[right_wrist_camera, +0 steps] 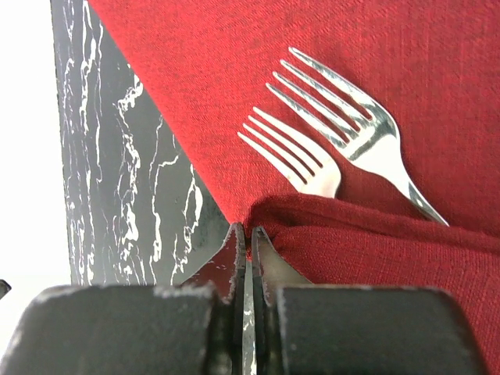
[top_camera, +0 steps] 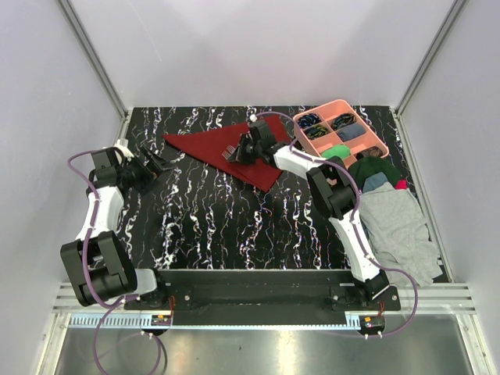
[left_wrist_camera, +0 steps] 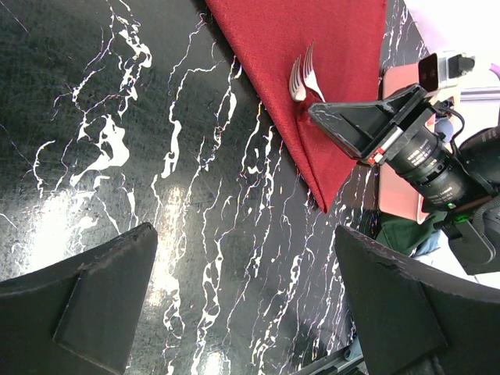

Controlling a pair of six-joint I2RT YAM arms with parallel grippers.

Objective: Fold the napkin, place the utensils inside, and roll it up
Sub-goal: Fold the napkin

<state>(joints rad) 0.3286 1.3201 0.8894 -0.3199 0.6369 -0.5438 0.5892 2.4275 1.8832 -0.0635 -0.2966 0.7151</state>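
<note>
Pinched the right tool point(right_wrist_camera: 248, 234) together on a turned-over fold of the napkin point(right_wrist_camera: 406, 55), fingertips pressed flat against each other right at the fold's corner. Covered the handles of the two forks point(right_wrist_camera: 312, 160) with that fold. Showed only their tines, side by side on the flat red cloth, pointing away from the tool. Stretched the right arm from its near-right base far and leftward across the worktop point(top_camera: 234, 226), with the elbow bent over the right half and the wrist tipped down onto the cloth. Found the napkin lying as a triangle at the far middle of the worktop, one tip toward the left, another toward the near side.

Held the left tool point(top_camera: 160, 164) spread wide apart, with nothing between the fingers, low over bare worktop near the napkin's left tip and not touching it. Bent the left arm up from its near-left base along the left edge, then turned it rightward toward the cloth.

Noted a pink tray point(top_camera: 380, 144) at the far right, beside the napkin. Noted a clothes pile point(top_camera: 394, 223) on its near side along the right edge.
</note>
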